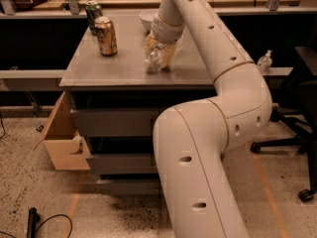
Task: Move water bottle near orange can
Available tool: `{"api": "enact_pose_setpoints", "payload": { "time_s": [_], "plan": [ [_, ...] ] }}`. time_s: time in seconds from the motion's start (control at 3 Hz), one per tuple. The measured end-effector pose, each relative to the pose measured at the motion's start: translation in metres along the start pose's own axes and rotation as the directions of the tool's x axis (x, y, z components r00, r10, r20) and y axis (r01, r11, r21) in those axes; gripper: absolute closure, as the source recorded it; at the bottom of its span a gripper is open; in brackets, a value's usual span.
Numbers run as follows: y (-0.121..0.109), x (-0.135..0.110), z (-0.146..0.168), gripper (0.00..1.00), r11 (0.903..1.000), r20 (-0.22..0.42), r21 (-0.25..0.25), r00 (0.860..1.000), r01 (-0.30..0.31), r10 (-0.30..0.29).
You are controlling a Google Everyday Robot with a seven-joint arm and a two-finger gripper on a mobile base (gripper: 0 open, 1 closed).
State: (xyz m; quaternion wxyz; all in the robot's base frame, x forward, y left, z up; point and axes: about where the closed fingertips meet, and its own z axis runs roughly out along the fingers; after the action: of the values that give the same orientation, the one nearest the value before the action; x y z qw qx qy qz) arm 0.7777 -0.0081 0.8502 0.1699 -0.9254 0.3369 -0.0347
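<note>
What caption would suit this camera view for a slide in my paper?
Robot claw grips a water bottle near the middle of the grey table, apart from the orange can.

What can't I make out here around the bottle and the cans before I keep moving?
- Water bottle: camera view, only a crinkled clear part shows. The gripper, over the middle of the table, hides its cap and label.
- Green can: lower part hidden behind the orange can.
- White bowl: right side hidden by the arm.
</note>
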Motion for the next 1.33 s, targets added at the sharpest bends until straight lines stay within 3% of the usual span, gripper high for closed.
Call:
{"api": "enact_pose_setpoints", "payload": {
  "time_s": [0.33,0.67,1.0,1.33],
  "plan": [
    [-0.011,0.011,-0.046,1.0,0.9919,-0.062,0.127,0.998,-0.009,0.017],
    [-0.022,0.006,-0.107,1.0,0.9573,-0.124,0.289,0.992,0.015,0.022],
    [-0.009,-0.002,-0.175,1.0,0.8997,-0.2,0.436,0.977,0.027,0.068],
    [-0.004,-0.021,-0.167,1.0,0.854,-0.185,0.52,0.978,0.016,0.094]
  ]
}}
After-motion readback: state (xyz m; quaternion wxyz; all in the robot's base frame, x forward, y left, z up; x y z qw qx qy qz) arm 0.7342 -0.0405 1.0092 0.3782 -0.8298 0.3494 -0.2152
